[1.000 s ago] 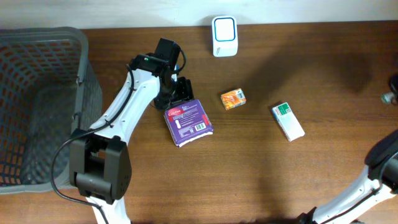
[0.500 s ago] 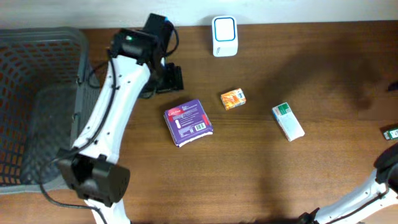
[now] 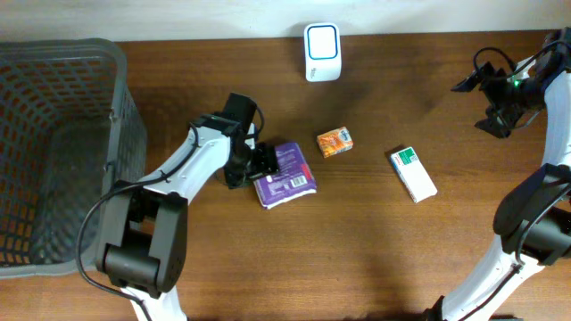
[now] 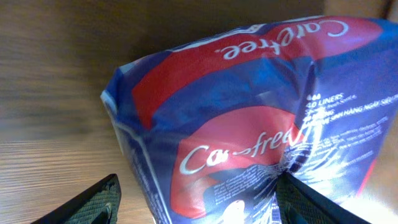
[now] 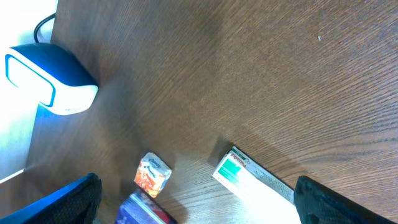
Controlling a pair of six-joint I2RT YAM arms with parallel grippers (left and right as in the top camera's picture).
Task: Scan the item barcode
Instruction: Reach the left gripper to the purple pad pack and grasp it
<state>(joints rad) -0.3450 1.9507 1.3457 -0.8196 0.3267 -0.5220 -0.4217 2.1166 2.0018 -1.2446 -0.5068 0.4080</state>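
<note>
A grey mesh basket [image 3: 62, 46] fills the left end of the wooden table [image 3: 357, 250]. Just to its right, the left arm reaches in from the near edge, and the left gripper [image 3: 256, 165] sits low at the left edge of a purple Carefree liner pack [image 3: 290, 169]. This pack is the item whose barcode is to be scanned, and it lies a little left of the table's centre.

In the left wrist view the pack bulges up between the two dark fingers, with its red band and white lettering facing the camera. The jaws stand wide, one over the pack and the other just off its edge. One finger [image 4: 298, 199] is against the wrinkled wrapper, while a thin strip of table shows between the other finger and the pack's edge. I cannot tell whether the pack is actually pinched. A barcode can be made out on the pack's upper face in the overhead view.

Behind the pack and to the right, a white barcode scanner [image 3: 321, 40] with a blue rim stands at the far edge of the table, well apart from the pack. A small orange box [image 3: 335, 142] lies just right of the pack, not touching it. Further right is a white box with a green end [image 3: 413, 174], lying at an angle.

At the far right, the right gripper [image 5: 198, 182] hangs above the table with its jaws spread wide and nothing between them. Its camera looks across at the scanner and the boxes.
</note>
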